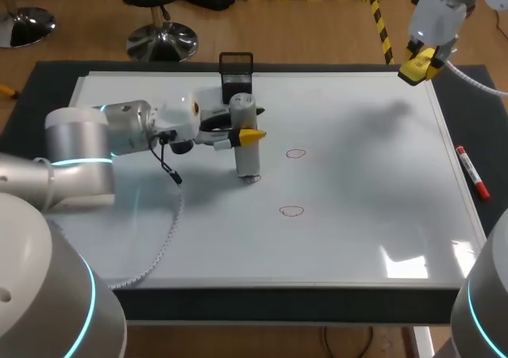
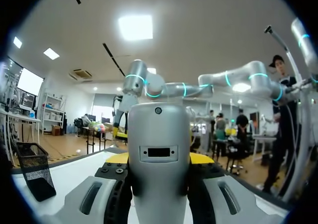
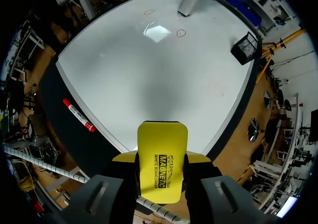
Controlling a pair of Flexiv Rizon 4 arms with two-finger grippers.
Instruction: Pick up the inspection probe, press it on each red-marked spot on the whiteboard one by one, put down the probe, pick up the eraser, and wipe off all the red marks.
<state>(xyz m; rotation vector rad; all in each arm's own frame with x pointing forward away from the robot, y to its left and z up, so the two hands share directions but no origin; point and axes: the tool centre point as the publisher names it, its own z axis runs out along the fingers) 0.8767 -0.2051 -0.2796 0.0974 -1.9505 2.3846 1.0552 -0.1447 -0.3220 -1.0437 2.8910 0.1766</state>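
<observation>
**Probe upright on the board, eraser held above the corner**

The left fingers (image 1: 254,136) are clamped on the grey inspection probe (image 1: 247,148). It stands upright on the whiteboard (image 1: 357,215), its lower end at a third red mark, left of both circles: the farther red mark (image 1: 295,153) and the nearer red mark (image 1: 292,210). A black mesh basket (image 1: 236,71) sits behind the probe at the board's far edge. The right fingers (image 3: 198,158) grip the yellow eraser (image 3: 160,162) from both sides, raised above the board's far right corner (its shadow falls on the white surface). A red marker (image 1: 471,171) lies on the desk's dark mat (image 1: 484,128), just beside the board's right edge.
</observation>
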